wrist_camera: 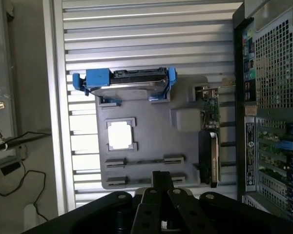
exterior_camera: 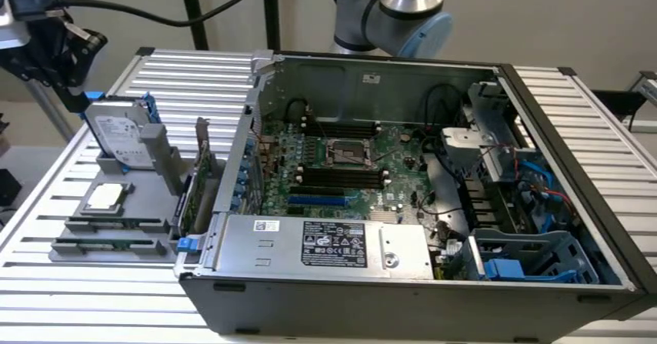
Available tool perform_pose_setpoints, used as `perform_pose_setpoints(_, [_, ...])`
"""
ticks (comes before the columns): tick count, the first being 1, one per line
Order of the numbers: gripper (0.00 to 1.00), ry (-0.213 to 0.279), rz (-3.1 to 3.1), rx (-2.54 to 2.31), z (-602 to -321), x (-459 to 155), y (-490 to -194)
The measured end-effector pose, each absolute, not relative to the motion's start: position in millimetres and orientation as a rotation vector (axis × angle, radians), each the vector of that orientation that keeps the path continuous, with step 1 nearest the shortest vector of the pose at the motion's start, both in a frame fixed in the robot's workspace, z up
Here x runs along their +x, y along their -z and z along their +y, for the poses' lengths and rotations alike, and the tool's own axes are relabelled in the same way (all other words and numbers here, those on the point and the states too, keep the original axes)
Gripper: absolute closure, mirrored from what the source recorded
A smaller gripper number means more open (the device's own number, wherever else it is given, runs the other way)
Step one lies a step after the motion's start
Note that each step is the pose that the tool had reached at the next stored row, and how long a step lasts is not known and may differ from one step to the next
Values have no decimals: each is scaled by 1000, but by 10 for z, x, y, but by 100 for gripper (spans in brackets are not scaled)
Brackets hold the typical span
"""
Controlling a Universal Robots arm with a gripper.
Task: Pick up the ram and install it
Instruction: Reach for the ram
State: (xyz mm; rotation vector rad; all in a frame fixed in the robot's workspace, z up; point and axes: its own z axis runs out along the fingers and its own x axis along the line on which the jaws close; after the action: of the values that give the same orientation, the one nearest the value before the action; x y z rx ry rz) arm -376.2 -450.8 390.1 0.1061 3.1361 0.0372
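The ram (exterior_camera: pixel 109 244) is a thin green stick standing on edge in the front slot of the grey holder (exterior_camera: pixel 138 205), left of the open computer case in the exterior view. In the wrist view I look down on this holder (wrist_camera: pixel 151 139) from well above, and its two slots (wrist_camera: pixel 144 160) lie just beyond my fingertips. My gripper (wrist_camera: pixel 160 181) is shut with nothing between its fingers. Its dark body with cables hangs high at the exterior view's upper left (exterior_camera: pixel 64 48). The motherboard's black memory slots (exterior_camera: pixel 339 176) lie inside the case.
On the holder also sit a hard drive with blue rails (exterior_camera: pixel 121 132), a square silver processor chip (exterior_camera: pixel 106 198) and an upright card (exterior_camera: pixel 200 178). The open case (exterior_camera: pixel 575 205) fills the exterior view's right. A slatted metal table (exterior_camera: pixel 61 282) carries everything.
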Motion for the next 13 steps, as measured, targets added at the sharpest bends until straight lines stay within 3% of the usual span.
perform_pose_setpoints(13, [89, 0, 3152, 87, -4743, -3762, -3887])
